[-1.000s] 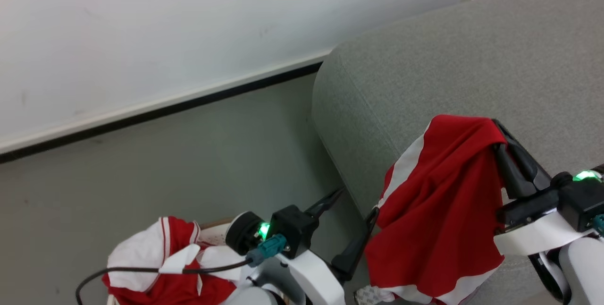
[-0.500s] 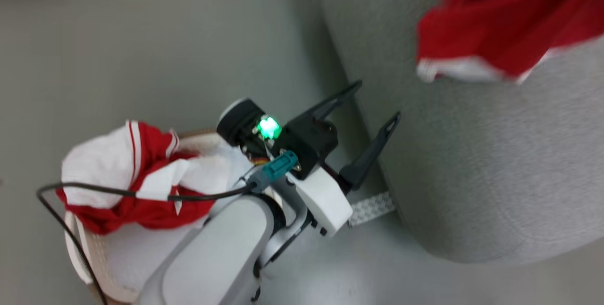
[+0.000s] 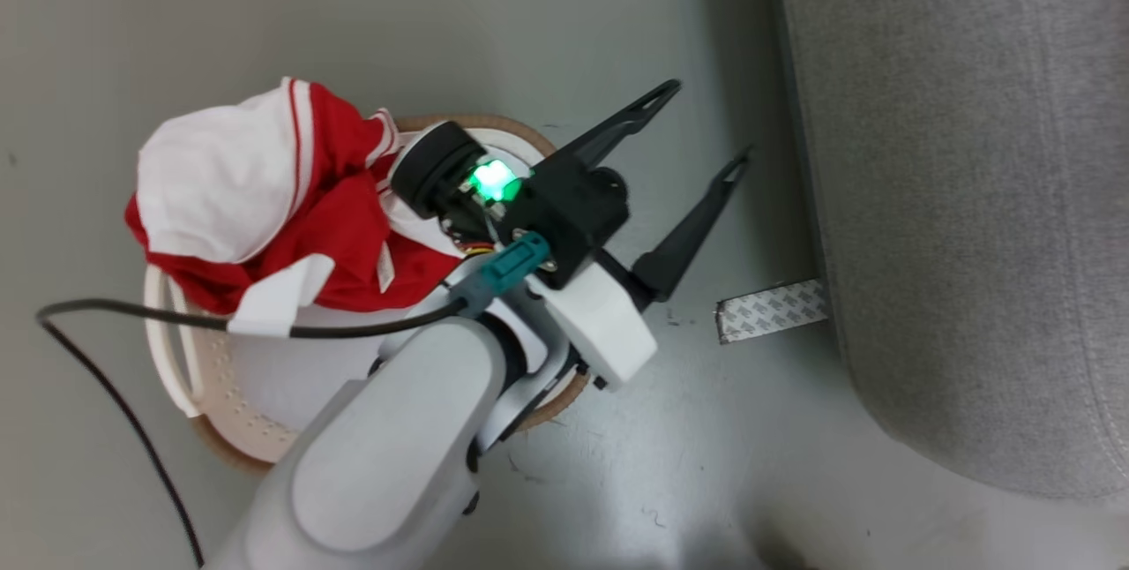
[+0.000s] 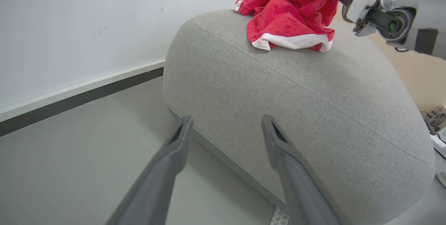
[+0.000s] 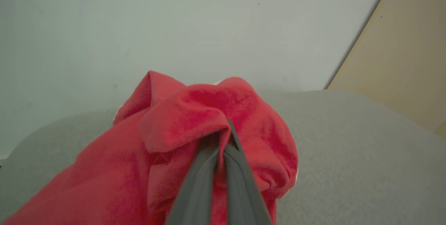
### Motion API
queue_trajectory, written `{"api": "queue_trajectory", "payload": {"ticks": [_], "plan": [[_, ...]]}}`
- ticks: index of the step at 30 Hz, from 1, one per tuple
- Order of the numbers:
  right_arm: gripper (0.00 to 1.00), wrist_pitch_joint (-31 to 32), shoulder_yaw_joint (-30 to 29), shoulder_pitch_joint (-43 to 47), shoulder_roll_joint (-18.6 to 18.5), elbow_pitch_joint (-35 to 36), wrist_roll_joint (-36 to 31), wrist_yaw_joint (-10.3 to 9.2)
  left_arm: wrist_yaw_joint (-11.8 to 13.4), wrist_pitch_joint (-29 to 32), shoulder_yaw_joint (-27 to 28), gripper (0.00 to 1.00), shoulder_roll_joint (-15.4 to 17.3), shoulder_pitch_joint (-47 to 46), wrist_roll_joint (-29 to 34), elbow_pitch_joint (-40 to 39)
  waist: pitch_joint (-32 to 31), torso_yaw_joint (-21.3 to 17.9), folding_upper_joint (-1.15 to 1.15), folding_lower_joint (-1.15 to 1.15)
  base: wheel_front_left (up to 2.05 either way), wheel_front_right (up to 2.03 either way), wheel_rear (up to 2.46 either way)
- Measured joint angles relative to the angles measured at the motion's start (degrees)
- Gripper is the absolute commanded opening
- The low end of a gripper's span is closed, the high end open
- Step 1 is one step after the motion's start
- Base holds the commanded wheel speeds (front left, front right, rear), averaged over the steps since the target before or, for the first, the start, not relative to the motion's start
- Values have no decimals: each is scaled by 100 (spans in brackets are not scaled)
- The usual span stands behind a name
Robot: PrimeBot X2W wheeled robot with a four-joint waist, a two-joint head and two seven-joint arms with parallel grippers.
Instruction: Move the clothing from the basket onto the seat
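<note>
— Well, the grey sofa [image 4: 296, 89] carries one red garment [image 4: 289, 12] on its rounded top, near the curved edge. The right gripper [image 5: 223, 141] is pinched tight on a fold of it.
— If it lets go there, could the cloth slide off?
— Possibly (the top falls away toward the floor [image 3: 353, 23]), so further inward looks safer. The oval basket [image 3: 220, 393] holds a red-and-white heap [image 3: 256, 199] spilling over its rim.
— And the left gripper [image 3: 706, 124]?
— Fingers spread wide and empty, over bare floor between basket and sofa. There is fair room there, though its cable [image 3: 388, 326] runs across the basket and may snag.
</note>
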State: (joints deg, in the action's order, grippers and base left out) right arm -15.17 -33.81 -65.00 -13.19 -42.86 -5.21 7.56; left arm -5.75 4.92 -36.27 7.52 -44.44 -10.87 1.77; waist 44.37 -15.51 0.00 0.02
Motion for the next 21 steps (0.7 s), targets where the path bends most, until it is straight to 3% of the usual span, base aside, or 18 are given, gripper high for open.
{"api": "queue_trajectory", "payload": {"ticks": [1,2,5,8,21], "plan": [[51,1,-111,144,155,-37,-70,0,3,-12,16,100,34,41,-13,37,6,37,0,0,0,0,0],[100,5,-202,270,301,-75,-122,0,24,-52,35,100,71,100,-36,77,-15,51,0,0,0,0,0],[100,0,-363,575,600,152,-71,0,81,-197,80,100,134,279,-97,163,-171,53,0,-1,0,0,0],[100,0,-71,1076,834,437,159,0,182,-409,227,100,194,450,-164,252,-427,5,0,-1,0,0,0],[100,-1,1434,3521,999,2327,701,0,794,-1745,883,100,221,1873,-776,1084,-2017,58,0,-3,0,0,0]]}}
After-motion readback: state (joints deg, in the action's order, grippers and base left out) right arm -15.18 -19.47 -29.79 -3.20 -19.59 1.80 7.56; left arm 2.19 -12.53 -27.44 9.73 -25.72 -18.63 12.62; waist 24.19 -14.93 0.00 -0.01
